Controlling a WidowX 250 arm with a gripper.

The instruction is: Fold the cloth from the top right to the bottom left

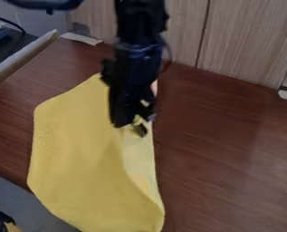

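"One black arm (136, 50), and how does it hold itself?"

"Nearly upright. It drops from the view's top edge, in front of the wooden panels (248, 36) along the table's far edge, and its lower part points down with hardly any lean."

"And the claw (130, 127)?"

"Low over the cloth (79, 149), pointing down at its upper right part, close to the cloth's right side. The tip end is right at the fabric."

"Open or closed? Gripping anything?"

"I can't tell how far open it is. Some pale yellow fabric shows right by the tips, but whether it's pinched there I can't say either."

"Where's the cloth, then?"

"On the left part of the table (224, 154), stretching from near the far edge down to the near left edge, where it reaches past the tabletop. It's yellow, with a paler strip along its right side, below the claw, and a slanting ridge beside that strip."

"Anything else?"

"A long wooden bar (21, 59) at the table's far left, and a white strip (81, 38) near its upper end."
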